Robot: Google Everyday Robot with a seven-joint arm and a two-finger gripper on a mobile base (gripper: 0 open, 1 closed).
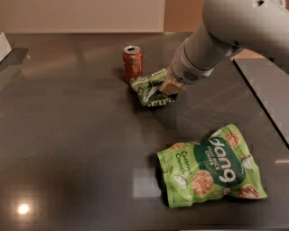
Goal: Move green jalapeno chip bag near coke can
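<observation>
A dark, glossy tabletop (pixel 67 135) fills the scene, with a lamp glare (pixel 23 208) at its near edge, at seven o'clock. At about five o'clock lies the bright green Dang rice-chip bag (pixel 210 167), flat, label up, well apart from everything else. Farther back, just past centre toward one o'clock, the crinkled green jalapeno chip bag (pixel 149 89) sits with its right edge under the opening tan fingertips of the gripper (pixel 169 85). The grey arm (pixel 216 40) comes in from two o'clock. The bag lies at four o'clock of the coke can (pixel 132 64), just beside its base; actual contact is unclear. The can stands upright. Beyond runs a pale wall (pixel 81 13).
</observation>
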